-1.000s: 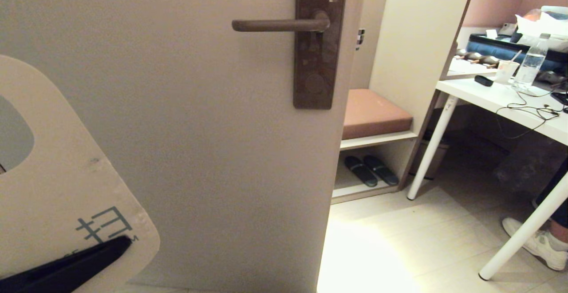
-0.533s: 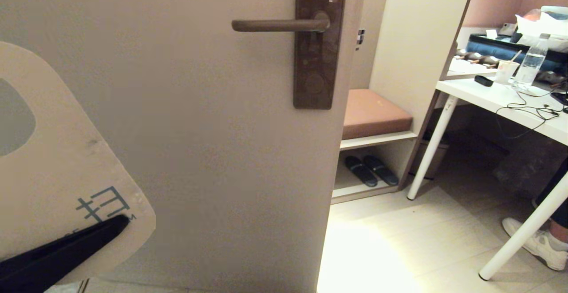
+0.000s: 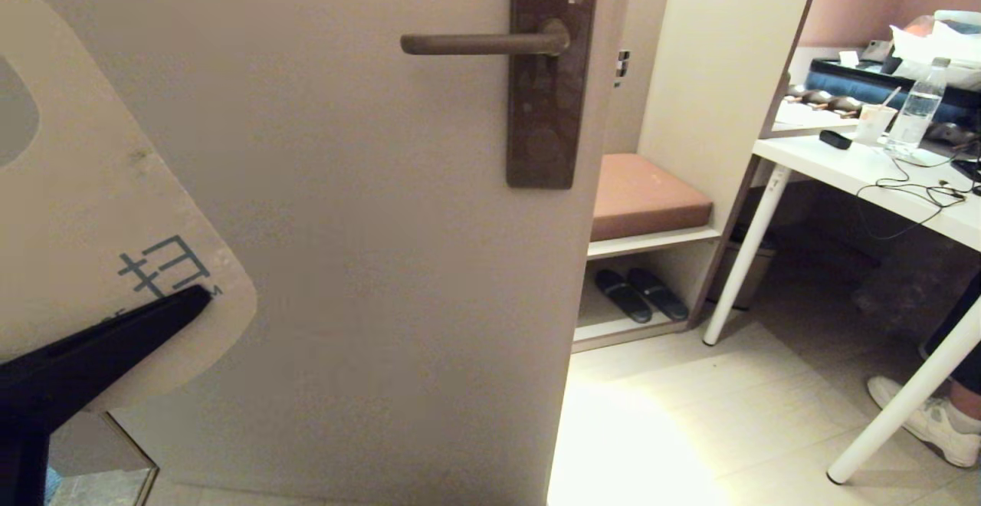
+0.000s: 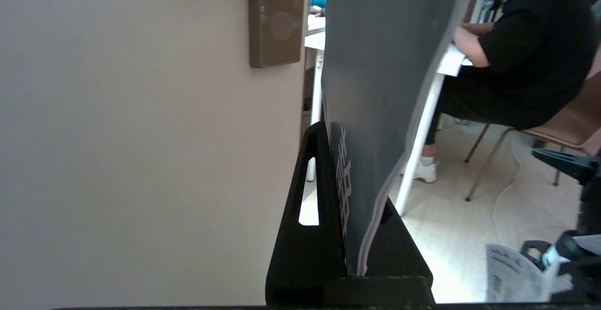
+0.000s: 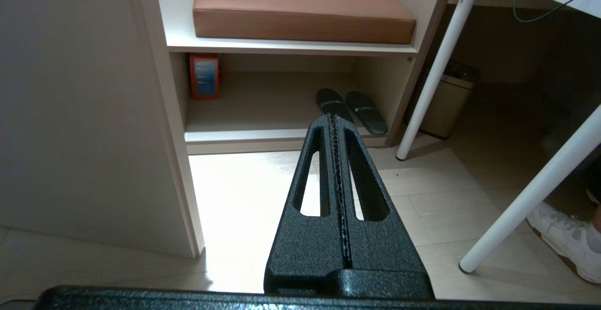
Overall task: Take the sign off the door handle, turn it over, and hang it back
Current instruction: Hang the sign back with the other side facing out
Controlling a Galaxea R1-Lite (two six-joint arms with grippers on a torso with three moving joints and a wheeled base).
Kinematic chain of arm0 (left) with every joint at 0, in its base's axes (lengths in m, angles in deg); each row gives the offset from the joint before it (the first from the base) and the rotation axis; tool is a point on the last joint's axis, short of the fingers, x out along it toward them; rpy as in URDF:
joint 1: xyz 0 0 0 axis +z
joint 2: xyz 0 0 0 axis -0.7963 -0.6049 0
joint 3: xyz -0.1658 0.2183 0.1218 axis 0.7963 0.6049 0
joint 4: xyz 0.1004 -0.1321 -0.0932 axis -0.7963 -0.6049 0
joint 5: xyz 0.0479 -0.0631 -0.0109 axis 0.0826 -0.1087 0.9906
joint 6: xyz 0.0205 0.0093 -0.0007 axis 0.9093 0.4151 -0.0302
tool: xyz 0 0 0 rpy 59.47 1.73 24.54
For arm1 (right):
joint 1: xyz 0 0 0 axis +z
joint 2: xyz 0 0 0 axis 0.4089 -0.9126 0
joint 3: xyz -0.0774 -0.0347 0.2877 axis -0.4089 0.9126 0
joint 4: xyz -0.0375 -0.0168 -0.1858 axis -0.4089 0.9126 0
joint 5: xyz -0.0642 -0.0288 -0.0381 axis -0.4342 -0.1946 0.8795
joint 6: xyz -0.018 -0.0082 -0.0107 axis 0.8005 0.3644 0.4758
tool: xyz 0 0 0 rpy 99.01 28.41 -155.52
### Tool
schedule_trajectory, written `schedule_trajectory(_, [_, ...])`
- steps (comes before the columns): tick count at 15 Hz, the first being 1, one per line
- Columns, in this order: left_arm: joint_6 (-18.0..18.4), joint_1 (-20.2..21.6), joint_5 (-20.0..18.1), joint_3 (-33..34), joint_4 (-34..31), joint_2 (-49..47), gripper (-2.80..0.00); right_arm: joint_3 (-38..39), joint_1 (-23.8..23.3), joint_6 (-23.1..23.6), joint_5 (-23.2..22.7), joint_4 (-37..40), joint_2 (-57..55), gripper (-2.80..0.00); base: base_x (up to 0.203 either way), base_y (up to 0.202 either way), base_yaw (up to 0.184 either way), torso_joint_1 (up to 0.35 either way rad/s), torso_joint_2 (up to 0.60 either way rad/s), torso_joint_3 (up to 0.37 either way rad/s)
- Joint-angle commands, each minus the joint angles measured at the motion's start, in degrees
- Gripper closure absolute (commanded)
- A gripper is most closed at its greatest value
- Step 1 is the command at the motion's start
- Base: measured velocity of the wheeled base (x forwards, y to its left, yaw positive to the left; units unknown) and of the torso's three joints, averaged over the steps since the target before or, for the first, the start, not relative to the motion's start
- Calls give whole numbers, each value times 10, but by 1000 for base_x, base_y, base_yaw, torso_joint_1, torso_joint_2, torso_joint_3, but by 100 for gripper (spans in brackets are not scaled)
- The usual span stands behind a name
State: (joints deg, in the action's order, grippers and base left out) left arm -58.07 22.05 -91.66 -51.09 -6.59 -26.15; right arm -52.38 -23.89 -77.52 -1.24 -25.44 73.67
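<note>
A beige door (image 3: pixel 368 222) fills my left. To its right stands a shelf unit (image 3: pixel 651 241) with a brown cushion (image 3: pixel 644 195) and slippers (image 3: pixel 640 295) beneath. Far right, a white table (image 3: pixel 866 172) carries a bottle (image 3: pixel 916 111) and cables. Light pools on the pale floor (image 3: pixel 690 429).

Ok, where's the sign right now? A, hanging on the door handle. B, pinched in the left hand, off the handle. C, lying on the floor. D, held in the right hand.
B: the left hand is shut on the sign at the head view's left edge, while the door handle is bare and the right hand is shut on nothing.
</note>
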Motion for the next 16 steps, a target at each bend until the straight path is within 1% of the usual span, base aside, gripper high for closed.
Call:
schedule_trajectory(1, [3, 0, 2, -8, 2, -16, 0, 0, 0, 1, 0, 0, -1, 0, 0, 0, 0, 0, 0, 0])
schedule_trajectory(4, [5, 0, 14, -13, 3, -25, 0, 0, 0, 1, 0, 0, -1, 0, 0, 0, 0, 0, 0, 0])
schedule_trajectory(7, [23, 0, 18, -13, 2, -32, 0, 0, 0, 1, 0, 0, -1, 0, 0, 0, 0, 0, 0, 0])
schedule_trajectory(10, [34, 0, 76, -22, -3, -54, 0, 0, 0, 1, 0, 0, -1, 0, 0, 0, 0, 0, 0, 0])
schedule_trajectory(12, [51, 0, 97, -46, -49, -65, 0, 0, 0, 1, 0, 0, -1, 0, 0, 0, 0, 0, 0, 0])
schedule_trajectory(15, [68, 0, 124, -108, -159, -72, 0, 0, 0, 1, 0, 0, -1, 0, 0, 0, 0, 0, 0, 0])
schedule_trajectory(16, [69, -1, 134, -122, -182, -76, 0, 0, 0, 1, 0, 0, -1, 0, 0, 0, 0, 0, 0, 0])
